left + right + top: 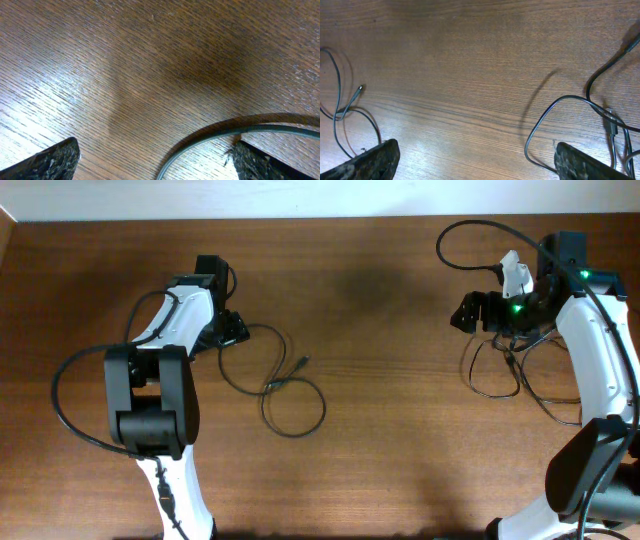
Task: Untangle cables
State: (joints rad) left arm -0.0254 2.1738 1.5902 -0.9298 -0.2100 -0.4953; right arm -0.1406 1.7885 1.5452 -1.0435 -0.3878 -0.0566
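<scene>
L claw (155,148) spread astride cable (240,130) (maybe touching); R claw (476,147) spread.

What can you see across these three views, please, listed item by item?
wooden table: one, brown, under everything.
loose cable: one, dark, looped on the table beside the left gripper, plug end free.
tangled cables: count unclear, dark, overlapping loops by the right gripper.
left gripper: one, black fingers, open over the loose cable's curve.
right gripper: one, black fingers, open above the table.
left arm, right arm: white with black joints, at either side.
</scene>
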